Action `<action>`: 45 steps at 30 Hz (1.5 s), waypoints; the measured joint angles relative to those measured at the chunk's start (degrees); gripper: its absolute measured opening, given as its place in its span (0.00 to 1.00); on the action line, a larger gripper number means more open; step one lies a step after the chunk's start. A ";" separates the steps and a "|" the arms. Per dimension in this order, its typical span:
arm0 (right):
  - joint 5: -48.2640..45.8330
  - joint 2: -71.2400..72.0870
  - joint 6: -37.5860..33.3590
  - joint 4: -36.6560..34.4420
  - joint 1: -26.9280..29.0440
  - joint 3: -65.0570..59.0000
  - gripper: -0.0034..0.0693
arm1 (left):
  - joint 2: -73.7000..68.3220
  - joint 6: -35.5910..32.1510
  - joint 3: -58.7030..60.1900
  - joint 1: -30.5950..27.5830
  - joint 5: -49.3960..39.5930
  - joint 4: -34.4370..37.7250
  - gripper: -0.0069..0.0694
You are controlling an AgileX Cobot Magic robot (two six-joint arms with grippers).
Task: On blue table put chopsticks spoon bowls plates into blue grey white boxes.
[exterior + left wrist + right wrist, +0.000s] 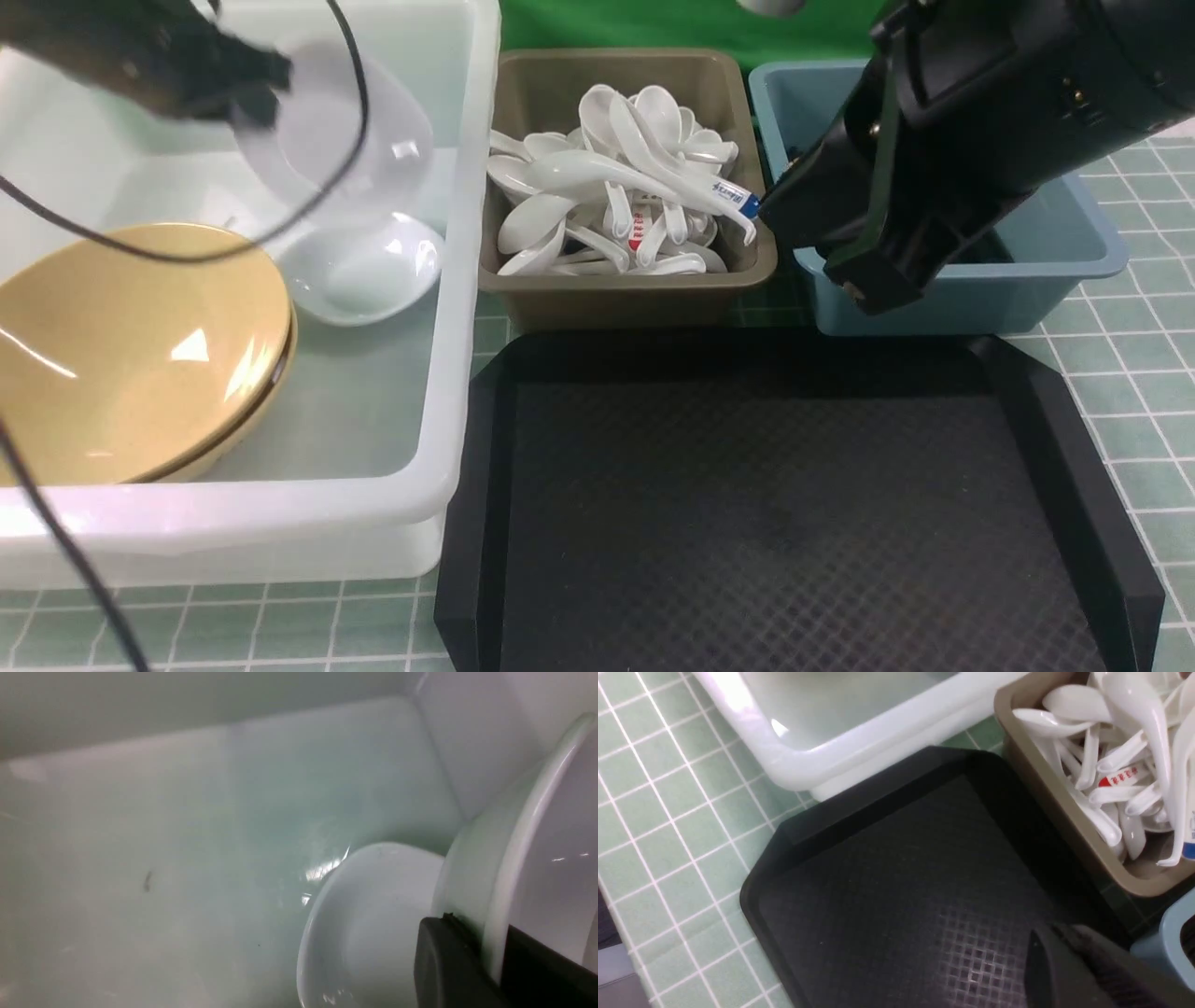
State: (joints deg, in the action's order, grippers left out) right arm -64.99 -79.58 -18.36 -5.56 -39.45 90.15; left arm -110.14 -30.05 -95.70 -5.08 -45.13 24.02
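Over the white box (459, 373), your left tool (254, 91) clamps a plate (350, 131) above another; your right tool (854, 280) sits closed.

3 boxes (459, 280), 2 bowls (121, 355), 2 plates (359, 271), 1 tray (747, 523)

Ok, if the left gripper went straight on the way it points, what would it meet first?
The left gripper, shut on a held plate, would probably meet the loose plate lying in the white box; depth is unclear.
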 joint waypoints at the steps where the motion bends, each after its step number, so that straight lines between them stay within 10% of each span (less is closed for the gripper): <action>1: 0.00 -0.14 0.06 0.05 0.00 0.00 0.11 | -1.83 -1.65 -0.08 0.06 0.00 0.39 0.09; 16: 0.00 -0.33 0.06 0.10 0.00 0.00 0.11 | -7.94 -4.13 -3.17 0.23 -6.24 -4.45 0.16; 24: 0.00 -0.33 0.06 0.16 0.00 0.00 0.12 | -7.75 -3.20 -10.61 0.23 -10.10 -7.70 0.71; 28: 0.00 -0.33 0.06 0.16 0.00 0.00 0.12 | -6.23 -0.39 -16.84 0.91 -15.36 -7.76 0.80; 32: 0.00 -0.33 0.06 0.21 0.00 0.00 0.12 | -2.97 4.64 -22.24 2.71 -20.57 -9.63 0.72; 40: 1.32 4.16 2.09 2.40 0.00 -3.02 0.12 | 9.41 10.83 -15.27 6.23 -26.05 -16.29 0.15; 45: 8.34 13.57 3.99 2.91 0.00 -15.73 0.12 | 22.40 12.01 2.95 6.23 -25.19 -12.31 0.08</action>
State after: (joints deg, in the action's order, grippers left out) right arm -56.66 -66.01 -14.37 -2.65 -39.45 74.42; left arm -87.74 -18.04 -92.75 1.15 -70.33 11.71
